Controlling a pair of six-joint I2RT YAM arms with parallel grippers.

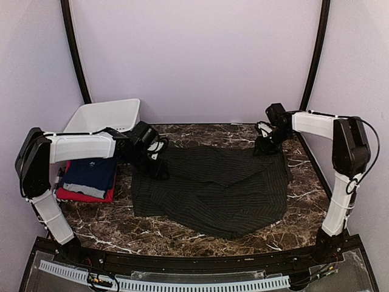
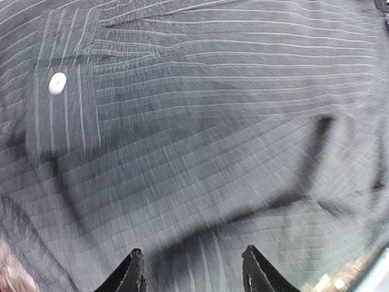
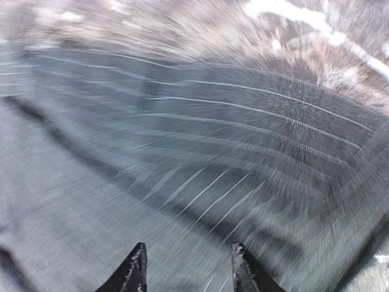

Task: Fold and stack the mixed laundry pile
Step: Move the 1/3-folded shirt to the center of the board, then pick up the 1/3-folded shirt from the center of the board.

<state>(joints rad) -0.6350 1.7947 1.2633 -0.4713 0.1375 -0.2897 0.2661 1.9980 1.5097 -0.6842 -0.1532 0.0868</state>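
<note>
The dark charcoal pinstriped shirt lies spread across the middle of the marble table. My left gripper is low over its upper left edge. In the left wrist view its jaws stand open, with striped cloth and a white button below them. My right gripper is over the shirt's far right corner. Its jaws are also open, and only pinstriped fabric shows under them. A folded navy T-shirt rests on a folded red T-shirt at the left.
A white plastic bin stands at the back left, just behind the folded stack. Bare marble table shows in front of the shirt and at the far right. Purple walls close in the back and both sides.
</note>
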